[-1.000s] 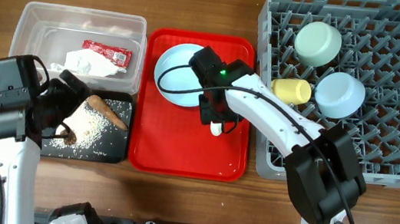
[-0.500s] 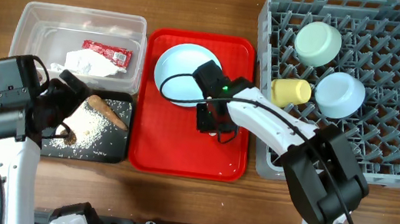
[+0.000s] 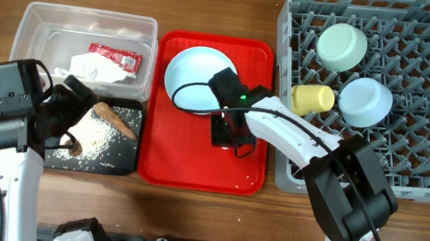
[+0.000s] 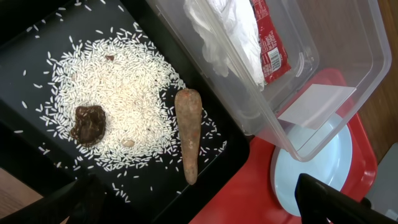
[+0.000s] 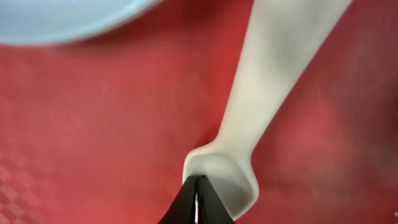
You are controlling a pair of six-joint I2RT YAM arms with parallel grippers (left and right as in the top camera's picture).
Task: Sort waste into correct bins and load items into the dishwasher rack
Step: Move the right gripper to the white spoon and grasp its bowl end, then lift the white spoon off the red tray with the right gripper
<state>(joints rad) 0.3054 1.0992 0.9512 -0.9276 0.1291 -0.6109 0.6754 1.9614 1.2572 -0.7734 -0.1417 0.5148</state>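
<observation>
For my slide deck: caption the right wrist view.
Right gripper closed on tip of white utensil on red tray, light blue plate nearby.

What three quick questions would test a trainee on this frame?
1. True or false: the plate is already in the rack.
2. The sachet lies in: A the tub, B the black tray, C the red tray.
3. How many dishes sit in the rack?
Key: 1 false. 2 A. 3 three: green bowl, blue bowl, cup.
</observation>
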